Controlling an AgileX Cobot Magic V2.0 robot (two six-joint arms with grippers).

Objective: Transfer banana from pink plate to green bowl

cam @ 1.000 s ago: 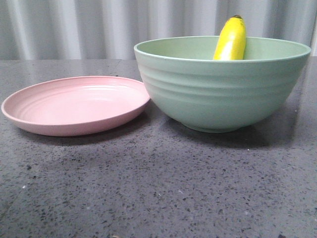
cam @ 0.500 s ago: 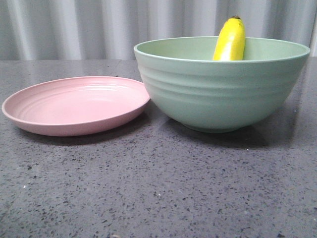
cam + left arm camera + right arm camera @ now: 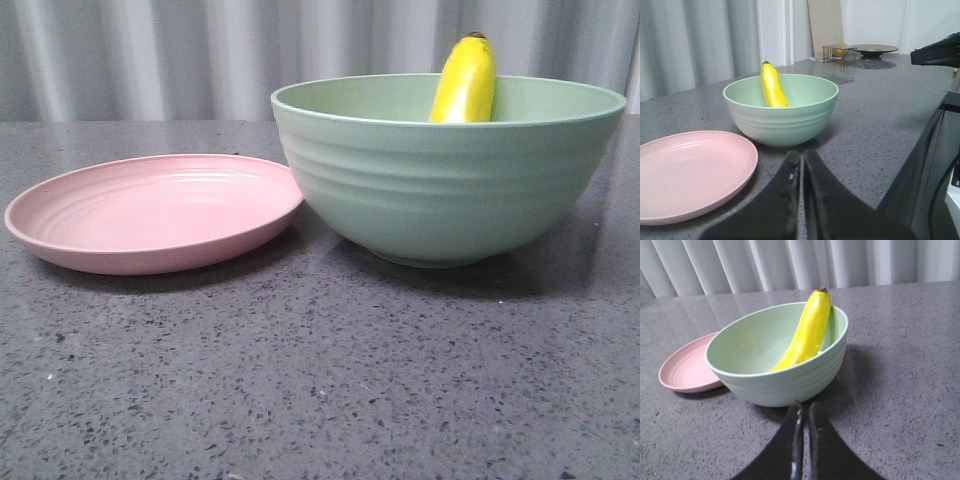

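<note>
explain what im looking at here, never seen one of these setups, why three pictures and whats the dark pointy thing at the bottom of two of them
This is a two-armed robot at a speckled grey table. One picture looks forward over the table; the other two come from cameras on each arm's wrist. The dark pointed shapes are the arms' grasping ends: the left pincer and the right pincer, each with its two fingers pressed nearly together and holding nothing.

On the table sit a pink plate, with nothing on it, and beside it a green bowl. A banana lies inside the bowl, leaning against its wall with its dark tip poking above the rim. So the banana is already in the bowl.
</note>
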